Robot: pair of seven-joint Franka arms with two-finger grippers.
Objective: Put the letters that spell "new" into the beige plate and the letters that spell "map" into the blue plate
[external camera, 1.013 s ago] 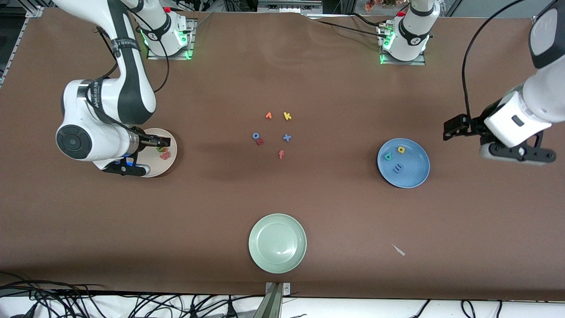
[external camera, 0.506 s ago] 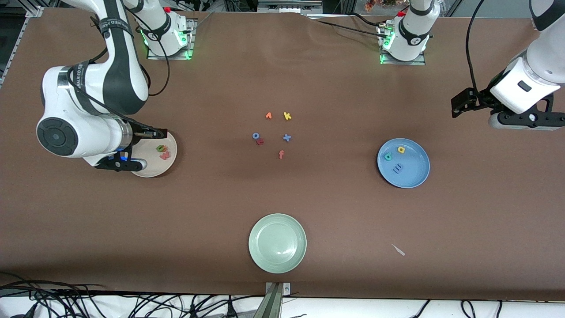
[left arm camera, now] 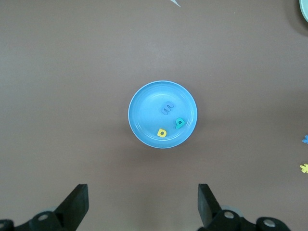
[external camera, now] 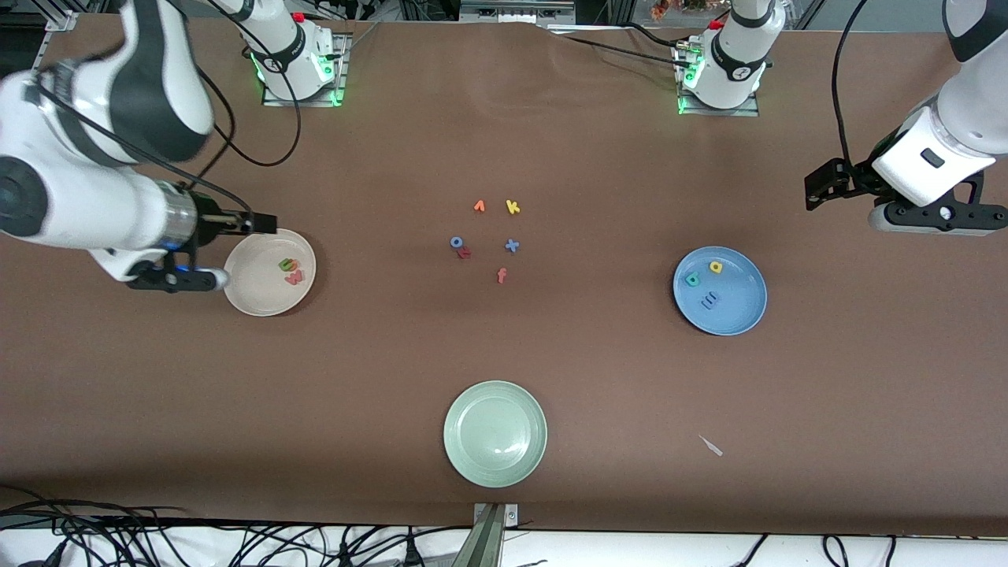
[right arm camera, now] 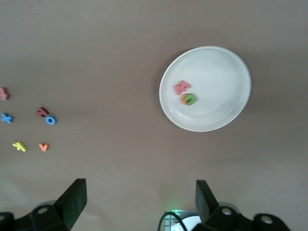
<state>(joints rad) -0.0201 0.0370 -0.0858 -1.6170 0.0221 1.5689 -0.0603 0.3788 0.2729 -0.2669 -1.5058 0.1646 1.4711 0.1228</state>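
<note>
The beige plate (external camera: 256,287) (right arm camera: 221,72) lies near the right arm's end. In it the green n (external camera: 288,264) (right arm camera: 190,99) rests on the orange e, with the salmon-pink w (external camera: 294,277) (right arm camera: 182,87) beside them. The blue plate (external camera: 740,311) (left arm camera: 144,115) holds the yellow a (external camera: 716,267) (left arm camera: 161,132), the teal p (external camera: 693,279) (left arm camera: 179,123) and the periwinkle m (external camera: 710,299) (left arm camera: 167,108). My right gripper (external camera: 175,279) (right arm camera: 139,185) hangs open and empty over bare table beside the beige plate. My left gripper (external camera: 933,220) (left arm camera: 143,190) hangs open and empty over bare table beside the blue plate.
Loose letters lie mid-table: orange v (external camera: 479,206), yellow k (external camera: 513,207), blue o (external camera: 456,242), a red letter (external camera: 464,253), blue x (external camera: 512,246), orange-red f (external camera: 502,275). A pale green plate (external camera: 494,433) sits nearest the front camera, a white scrap (external camera: 711,446) beside it.
The right gripper has risen beside the beige plate, uncovering the plate. The left gripper drew away from the blue plate, then held still.
</note>
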